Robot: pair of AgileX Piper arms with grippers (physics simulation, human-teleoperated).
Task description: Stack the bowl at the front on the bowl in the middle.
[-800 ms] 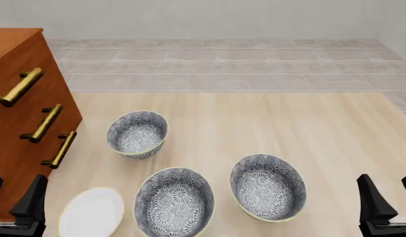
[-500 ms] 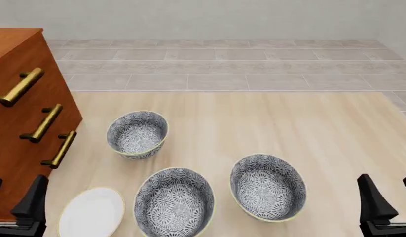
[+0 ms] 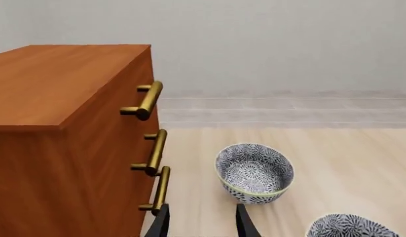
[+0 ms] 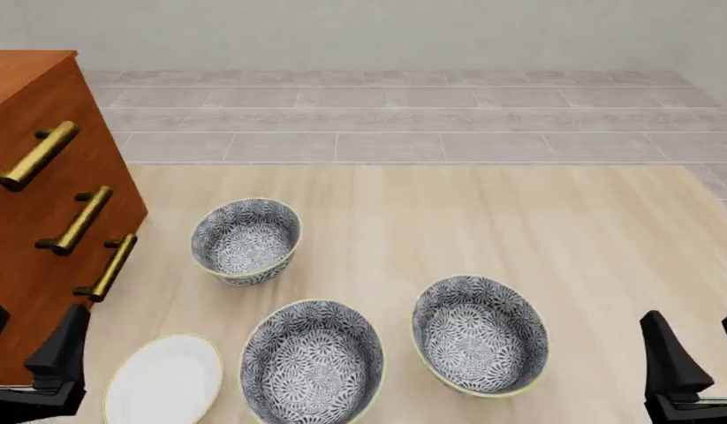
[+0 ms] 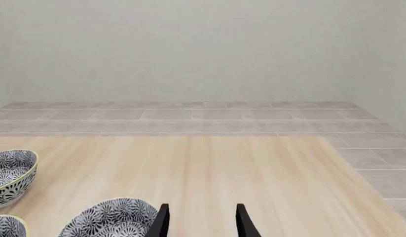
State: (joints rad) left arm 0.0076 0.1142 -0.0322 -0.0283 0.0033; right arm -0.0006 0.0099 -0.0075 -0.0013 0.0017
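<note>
Front grey-and-white floral bowl [image 4: 313, 364]: on pale wood surface [image 4: 575, 230], beside middle floral bowl [image 4: 479, 335]. Left claw [image 4: 34, 358], right claw [image 4: 693, 358]: open, empty. Step: pre-grasp; next, reach front bowl's rim.

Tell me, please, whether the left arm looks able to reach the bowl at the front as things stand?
Probably yes. The left claw is open and empty, and the bowl at the front sits just to its right. Only the flat white plate lies between them, low enough to pass over.
</note>
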